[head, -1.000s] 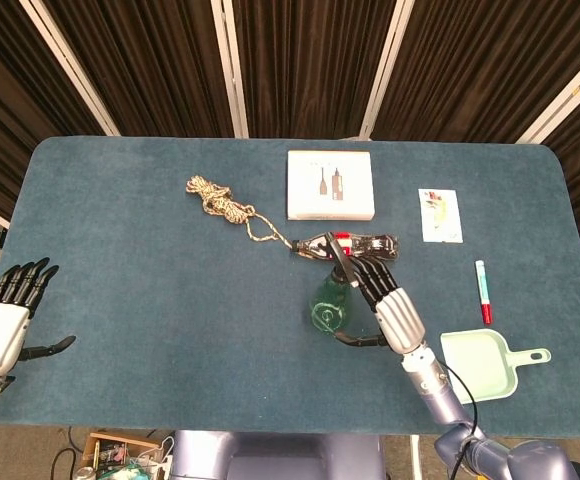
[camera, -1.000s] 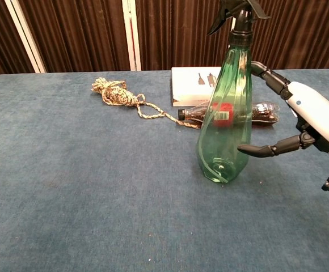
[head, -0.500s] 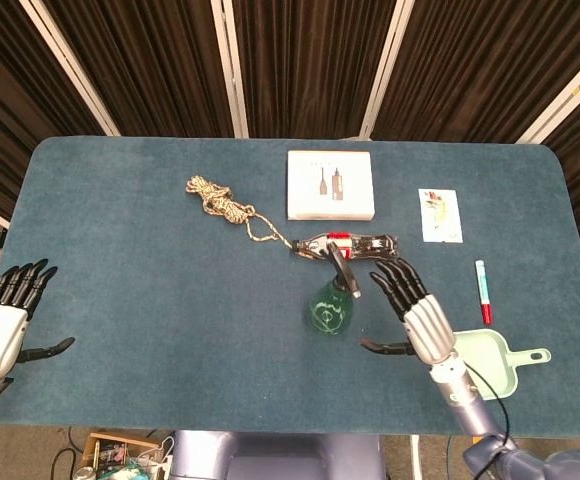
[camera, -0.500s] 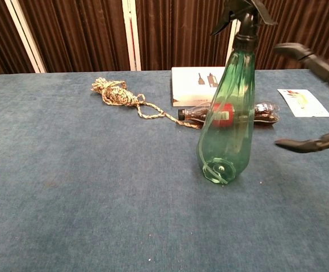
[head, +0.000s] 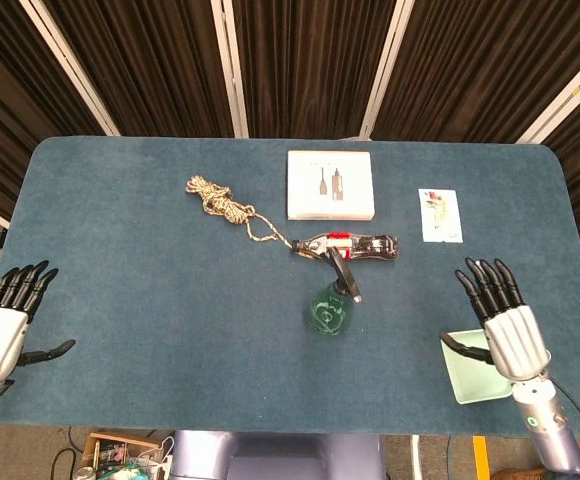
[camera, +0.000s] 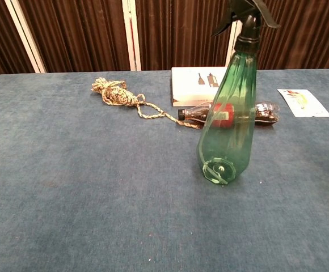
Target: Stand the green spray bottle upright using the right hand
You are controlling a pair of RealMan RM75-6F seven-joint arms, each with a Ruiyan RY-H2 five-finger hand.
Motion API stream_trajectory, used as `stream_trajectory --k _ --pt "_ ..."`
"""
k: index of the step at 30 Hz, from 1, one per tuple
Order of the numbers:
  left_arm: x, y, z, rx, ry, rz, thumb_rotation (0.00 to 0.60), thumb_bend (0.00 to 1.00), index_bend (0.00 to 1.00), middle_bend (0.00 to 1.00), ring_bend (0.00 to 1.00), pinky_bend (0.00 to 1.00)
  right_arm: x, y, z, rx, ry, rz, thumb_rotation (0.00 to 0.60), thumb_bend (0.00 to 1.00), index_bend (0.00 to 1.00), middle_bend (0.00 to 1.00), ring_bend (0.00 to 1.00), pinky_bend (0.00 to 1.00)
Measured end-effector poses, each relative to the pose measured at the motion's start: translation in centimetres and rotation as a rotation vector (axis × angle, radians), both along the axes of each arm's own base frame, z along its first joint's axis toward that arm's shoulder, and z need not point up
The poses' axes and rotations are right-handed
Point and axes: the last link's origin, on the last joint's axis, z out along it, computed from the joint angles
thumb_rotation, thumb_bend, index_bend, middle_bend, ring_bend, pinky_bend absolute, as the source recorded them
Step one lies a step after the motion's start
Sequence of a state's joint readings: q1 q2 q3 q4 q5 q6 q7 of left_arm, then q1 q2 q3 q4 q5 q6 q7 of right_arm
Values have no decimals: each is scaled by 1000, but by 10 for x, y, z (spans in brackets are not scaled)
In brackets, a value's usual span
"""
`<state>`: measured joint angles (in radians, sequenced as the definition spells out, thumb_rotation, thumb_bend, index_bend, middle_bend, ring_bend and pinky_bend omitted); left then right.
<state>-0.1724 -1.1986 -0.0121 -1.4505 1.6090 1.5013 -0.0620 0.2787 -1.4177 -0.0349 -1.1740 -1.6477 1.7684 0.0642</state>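
Note:
The green spray bottle (head: 330, 305) (camera: 228, 122) stands upright near the table's middle, its black trigger head on top, with nothing touching it. My right hand (head: 500, 318) hovers far to the bottle's right near the front edge, over the light green dustpan, fingers spread and empty; the chest view does not show it. My left hand (head: 5, 322) rests at the front left corner, fingers apart, holding nothing.
A small cola bottle (head: 350, 245) (camera: 232, 111) lies on its side just behind the spray bottle. A rope (head: 222, 205) (camera: 118, 95), a white box (head: 330, 184) (camera: 197, 85), a card (head: 440, 215) (camera: 303, 102), and a dustpan (head: 470, 375) lie around.
My right hand let go of the spray bottle and drew back to the right and toward the front edge, leaving the chest view. The bottle stays standing.

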Motion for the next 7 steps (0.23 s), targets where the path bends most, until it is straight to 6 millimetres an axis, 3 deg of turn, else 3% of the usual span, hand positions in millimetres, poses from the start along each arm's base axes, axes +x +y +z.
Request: stream_trajectory --k 7 --pt "3 -1 -2 -9 8 -8 600 62 0 0 0 50 -5 30 25 -45 18 -297 600 245 0 0 0 0"
